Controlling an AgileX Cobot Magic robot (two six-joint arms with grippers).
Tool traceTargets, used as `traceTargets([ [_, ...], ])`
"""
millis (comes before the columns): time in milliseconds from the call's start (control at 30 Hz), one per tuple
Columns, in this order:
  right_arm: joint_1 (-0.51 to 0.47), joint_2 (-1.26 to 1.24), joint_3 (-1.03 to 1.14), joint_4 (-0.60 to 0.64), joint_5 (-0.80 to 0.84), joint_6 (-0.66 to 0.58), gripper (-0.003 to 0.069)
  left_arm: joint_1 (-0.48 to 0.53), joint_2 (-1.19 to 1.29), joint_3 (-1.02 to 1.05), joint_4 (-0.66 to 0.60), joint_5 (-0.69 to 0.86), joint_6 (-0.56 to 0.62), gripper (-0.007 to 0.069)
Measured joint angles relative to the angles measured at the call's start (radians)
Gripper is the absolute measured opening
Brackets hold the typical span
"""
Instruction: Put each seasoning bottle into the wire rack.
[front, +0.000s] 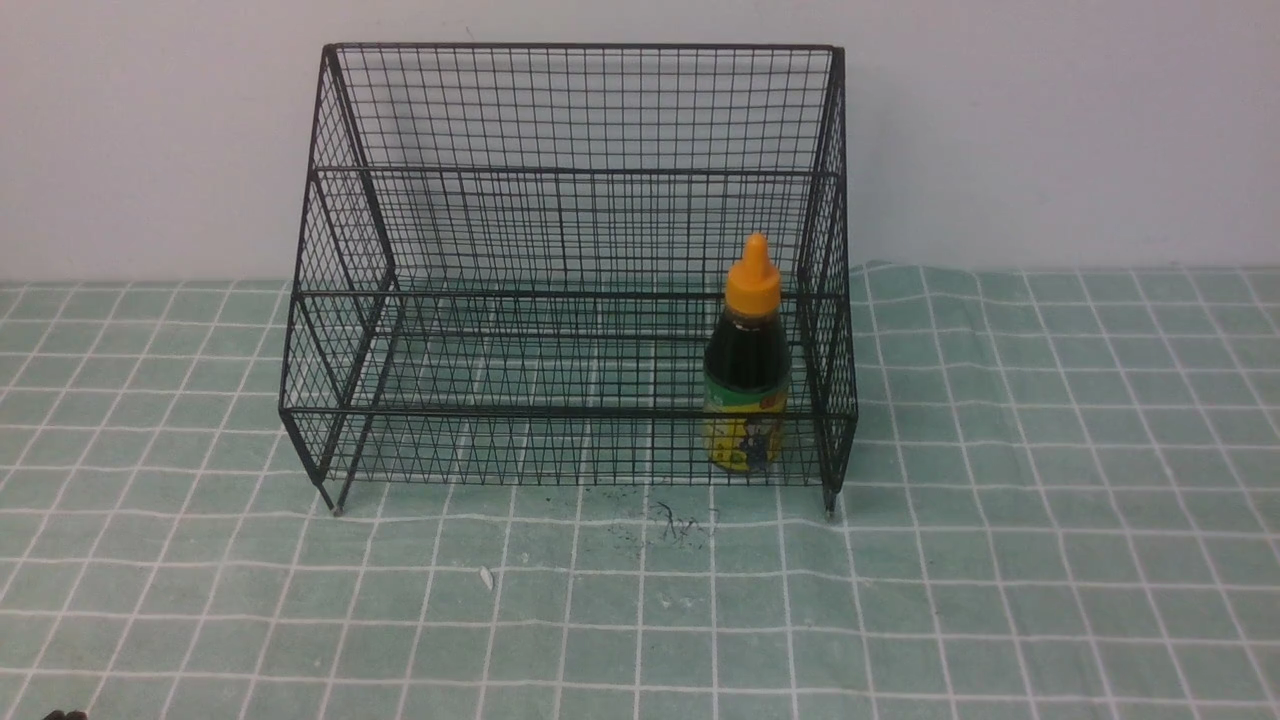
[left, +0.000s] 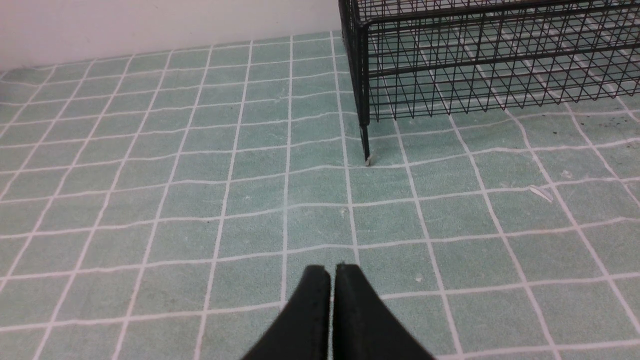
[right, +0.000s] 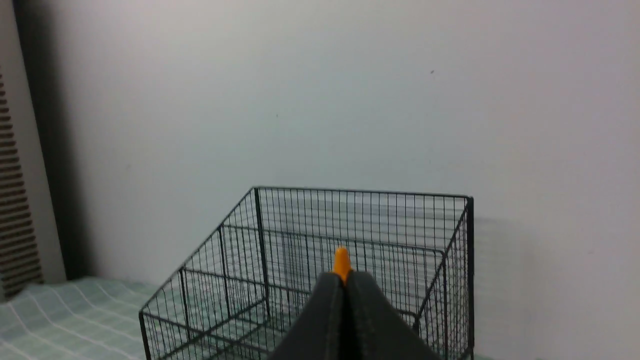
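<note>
The seasoning bottle, dark liquid with an orange nozzle cap and a green-and-yellow label, stands upright inside the wire rack, at its right end just behind the low front rail. Neither gripper shows in the front view. My left gripper is shut and empty over the cloth, near the rack's left front leg. My right gripper is shut and empty, well back from the rack. Only the bottle's orange tip shows above its fingertips; the rest of the bottle is hidden there.
A green checked cloth covers the table up to a white wall. A dark smudge and a small white scrap lie on the cloth in front of the rack. A ribbed panel stands far left in the right wrist view.
</note>
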Motion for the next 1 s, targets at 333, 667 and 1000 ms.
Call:
traceTargets([
  [333,-0.411,-0.044,0.206,-0.023,0.199,-0.066,-0.0012,0.0,0.0,0.0,0.0,0.0,0.0,-0.0006],
  [667,-0.547,-0.047,0.206,-0.045,0.26,-0.069,-0.0012,0.0,0.0,0.0,0.0,0.0,0.0,-0.0006],
  [1000,-0.547,-0.047,0.205,-0.045,0.261,-0.069,-0.0012,0.0,0.0,0.0,0.0,0.0,0.0,-0.0006],
])
